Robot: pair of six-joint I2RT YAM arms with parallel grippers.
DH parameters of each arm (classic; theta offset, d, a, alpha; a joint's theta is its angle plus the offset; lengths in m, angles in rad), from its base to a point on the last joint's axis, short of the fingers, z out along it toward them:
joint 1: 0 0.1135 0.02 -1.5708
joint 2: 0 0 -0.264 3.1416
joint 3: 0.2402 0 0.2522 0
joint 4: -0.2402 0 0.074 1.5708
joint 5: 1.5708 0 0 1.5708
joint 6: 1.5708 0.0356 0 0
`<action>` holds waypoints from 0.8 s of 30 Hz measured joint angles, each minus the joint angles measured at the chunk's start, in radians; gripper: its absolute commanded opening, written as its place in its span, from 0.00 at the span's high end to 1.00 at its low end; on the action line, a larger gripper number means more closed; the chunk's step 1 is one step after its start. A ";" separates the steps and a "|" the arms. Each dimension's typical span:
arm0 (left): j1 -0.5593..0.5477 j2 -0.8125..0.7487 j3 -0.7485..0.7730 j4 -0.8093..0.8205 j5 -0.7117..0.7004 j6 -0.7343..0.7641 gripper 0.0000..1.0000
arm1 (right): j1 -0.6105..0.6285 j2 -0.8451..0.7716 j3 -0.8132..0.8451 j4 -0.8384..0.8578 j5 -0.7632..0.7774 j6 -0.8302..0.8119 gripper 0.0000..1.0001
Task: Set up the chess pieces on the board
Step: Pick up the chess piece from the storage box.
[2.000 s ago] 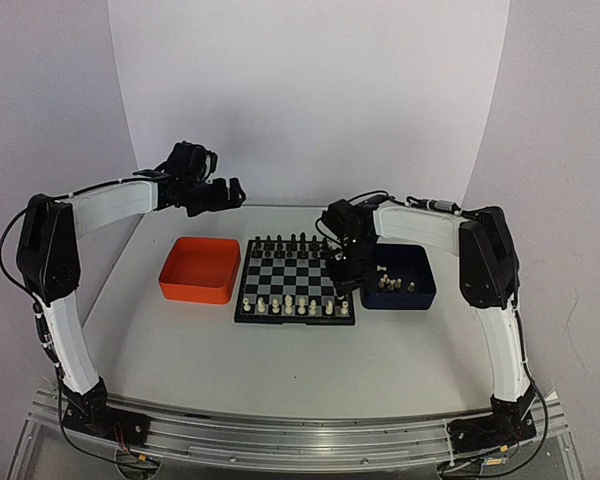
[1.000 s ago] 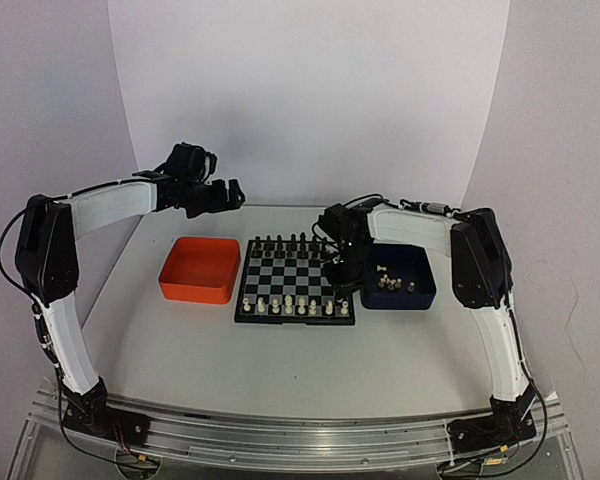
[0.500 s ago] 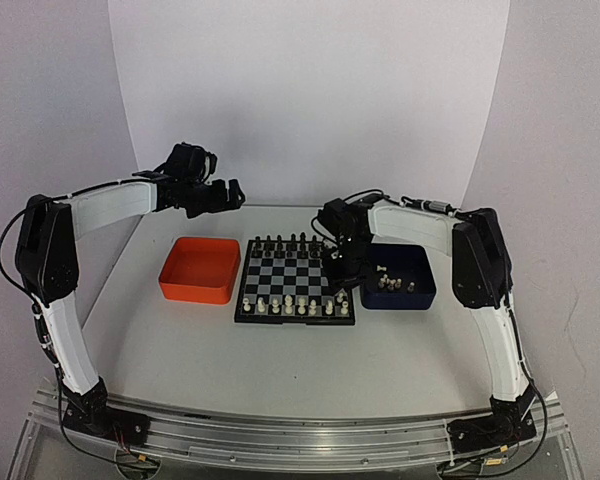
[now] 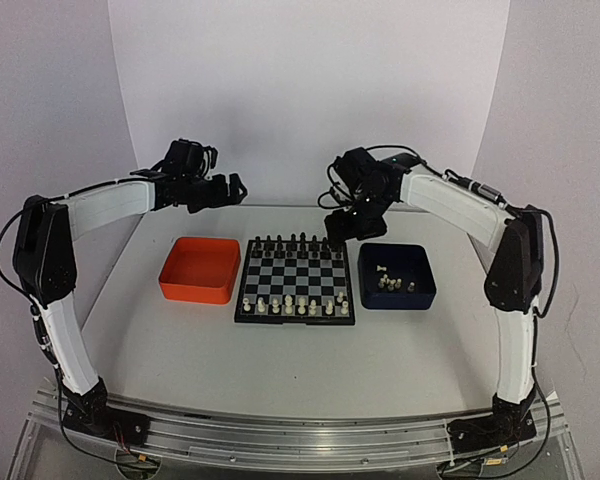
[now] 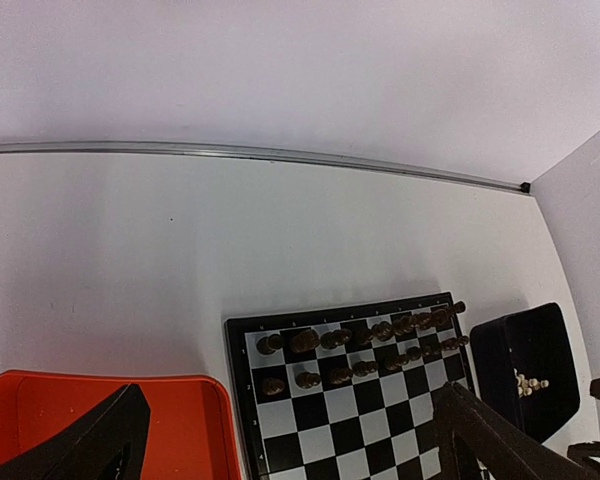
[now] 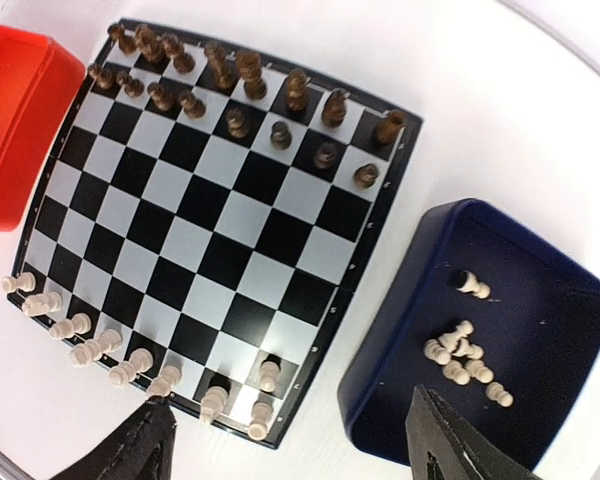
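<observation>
The board lies mid-table, also in the right wrist view and the left wrist view. Several cream-white chess pieces stand along its near edge, and one stands a rank ahead at the right. More white pieces lie loose in the dark blue tray. My right gripper hangs open and empty above the board's far right corner, its jaws wide apart. My left gripper is open and empty, high over the far left.
Black pieces fill the board's two far rows. An orange tray sits empty just left of the board. The blue tray stands right of it. White walls close in the back and both sides.
My right gripper has opened, risen from the board's near right corner and moved back toward the far right corner. A white piece stays standing on the board there. The left arm is unchanged.
</observation>
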 measured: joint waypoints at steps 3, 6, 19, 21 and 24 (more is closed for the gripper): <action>0.000 -0.001 0.002 0.012 -0.001 0.000 0.00 | -0.040 -0.078 -0.055 0.011 0.030 0.000 0.18; 0.000 -0.001 0.008 0.013 -0.001 0.001 0.00 | -0.130 -0.137 -0.143 0.019 0.024 0.026 0.17; 0.002 0.041 0.132 0.012 -0.022 0.018 0.00 | -0.361 -0.064 -0.296 0.003 -0.089 0.094 0.50; 0.004 0.060 0.148 0.011 -0.028 0.018 0.00 | -0.375 -0.030 -0.296 0.003 -0.137 0.082 0.51; 0.007 0.075 0.155 0.001 -0.043 0.017 0.00 | -0.392 0.017 -0.294 0.002 -0.186 0.058 0.52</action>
